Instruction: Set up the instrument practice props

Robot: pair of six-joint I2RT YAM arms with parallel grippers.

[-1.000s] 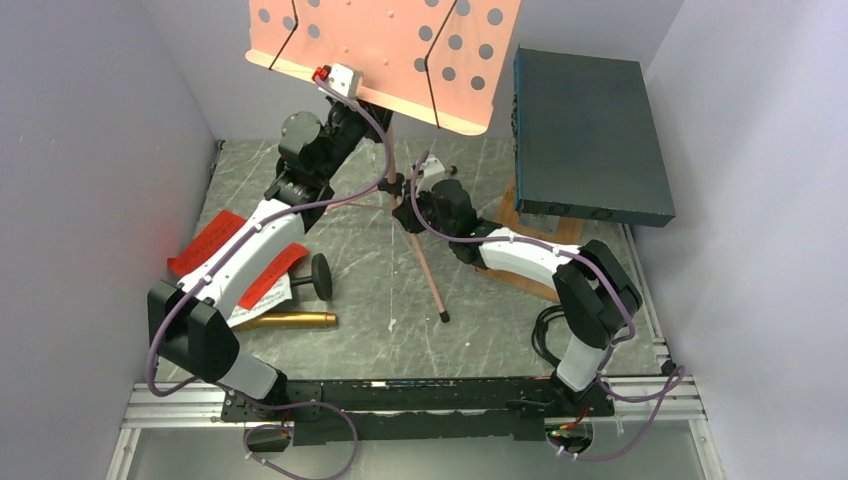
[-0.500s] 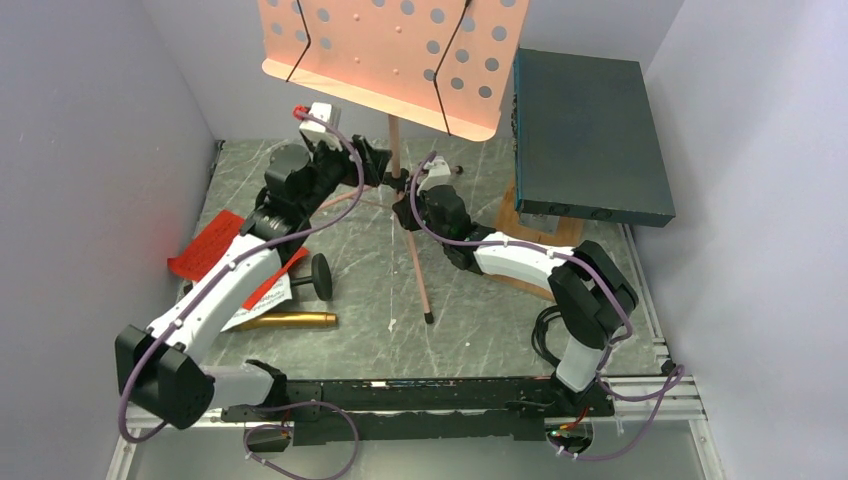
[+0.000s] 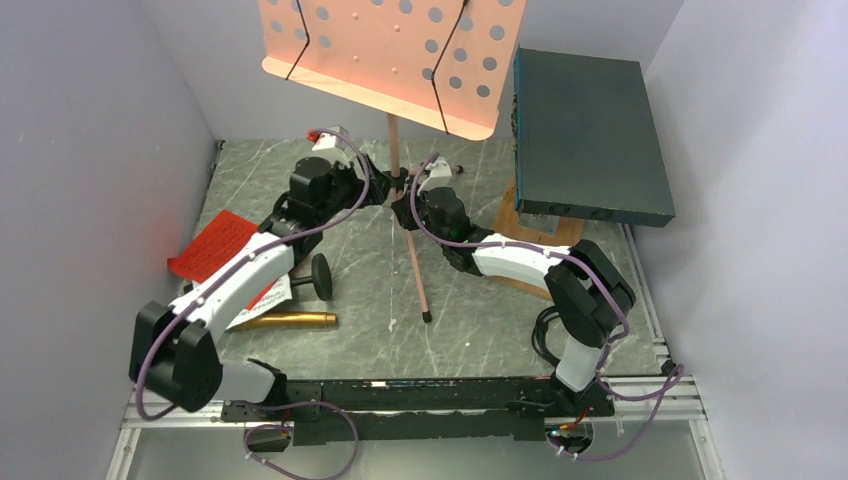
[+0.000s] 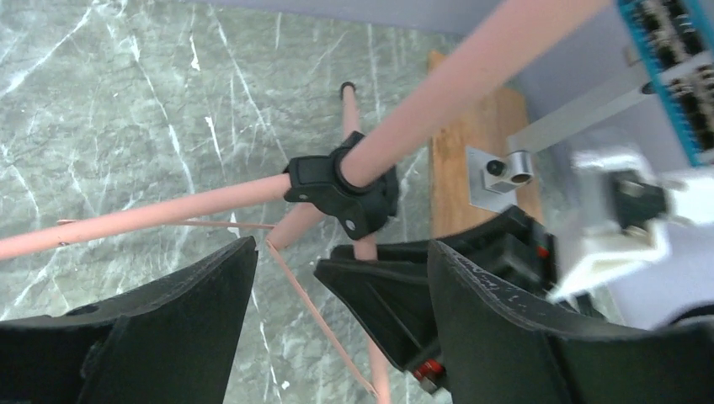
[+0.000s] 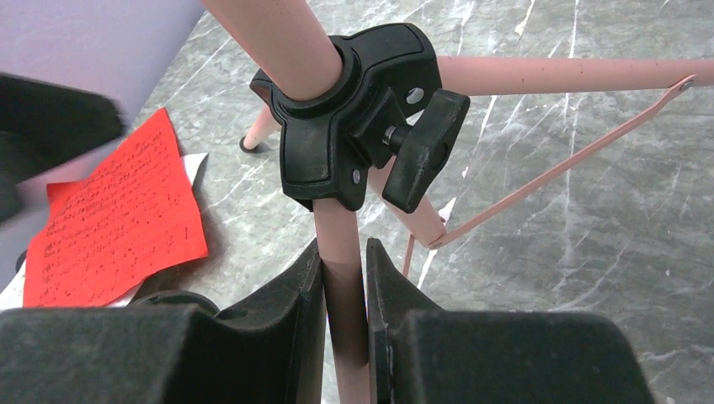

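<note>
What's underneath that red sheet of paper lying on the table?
A white sheet pokes out from beneath the red sheet. The red paper and the left arm cover most of it, so anything else in that pile can't be seen.

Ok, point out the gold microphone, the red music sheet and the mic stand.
gold microphone [image 3: 295, 320]: top view, mid-body.
red music sheet [image 3: 215, 244]: top view, middle of the page.
mic stand [image 3: 322, 275]: top view, round base.

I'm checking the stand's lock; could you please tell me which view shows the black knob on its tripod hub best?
The right wrist view: the knob sits close and unobstructed on the hub. The left wrist view shows only the hub's other side. In the top view it is too small to tell.
</note>
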